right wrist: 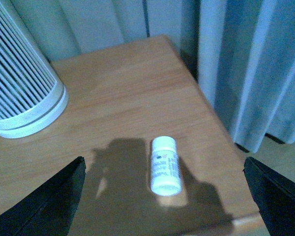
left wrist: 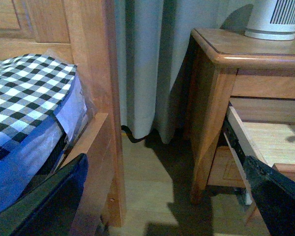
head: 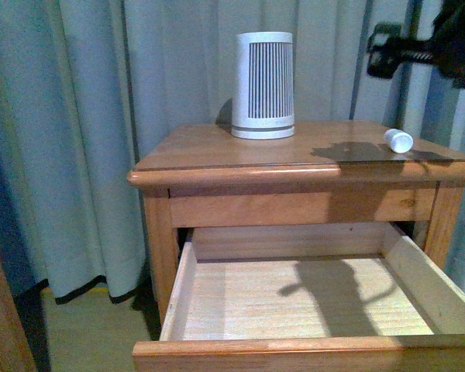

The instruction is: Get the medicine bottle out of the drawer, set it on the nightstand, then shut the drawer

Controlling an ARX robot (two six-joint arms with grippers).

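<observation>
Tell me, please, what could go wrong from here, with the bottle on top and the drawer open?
1. The medicine bottle lies on its side close to the right front corner of the nightstand; it could roll off.
2. The drawer stands far out; a hard push to shut it may jolt the nightstand and start that roll.

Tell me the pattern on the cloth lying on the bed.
Black-and-white check on the cloth; it shows only in the left wrist view.
</observation>
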